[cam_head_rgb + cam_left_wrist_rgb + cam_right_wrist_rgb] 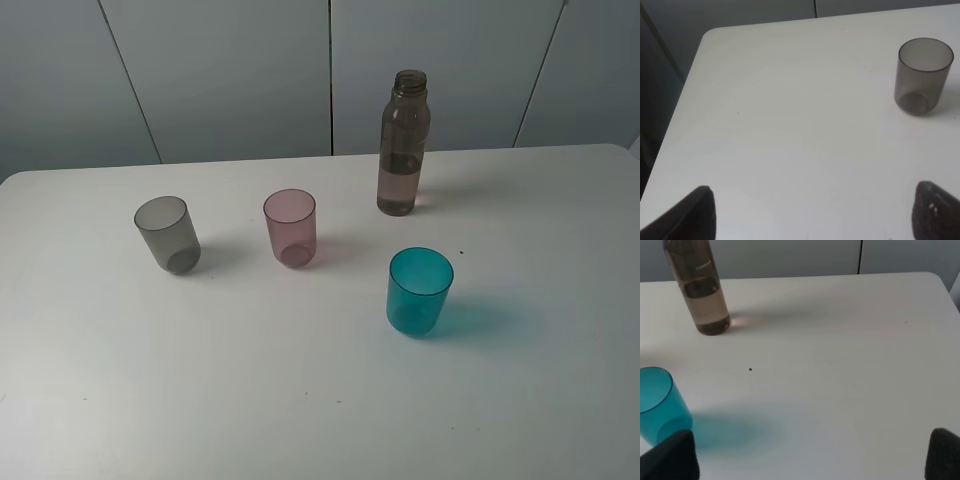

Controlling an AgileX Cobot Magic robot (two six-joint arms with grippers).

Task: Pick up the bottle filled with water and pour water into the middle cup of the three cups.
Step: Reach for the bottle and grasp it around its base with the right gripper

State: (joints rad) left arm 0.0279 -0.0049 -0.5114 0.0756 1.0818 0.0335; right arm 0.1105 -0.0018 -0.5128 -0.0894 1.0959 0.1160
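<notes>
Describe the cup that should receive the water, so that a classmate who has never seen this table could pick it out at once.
On the white table, look left of the tall smoky bottle at the back. The middle cup stands there, between the grey cup further left and the teal cup nearer the camera on the right. It alone is translucent pink.

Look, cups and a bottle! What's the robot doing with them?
Nothing is picked up yet. The bottle stands upright and capless on the white table, with some water in it. The grey cup, the pink cup in the middle and the teal cup stand nearby. The left gripper and the right gripper are both open, holding nothing.
</notes>
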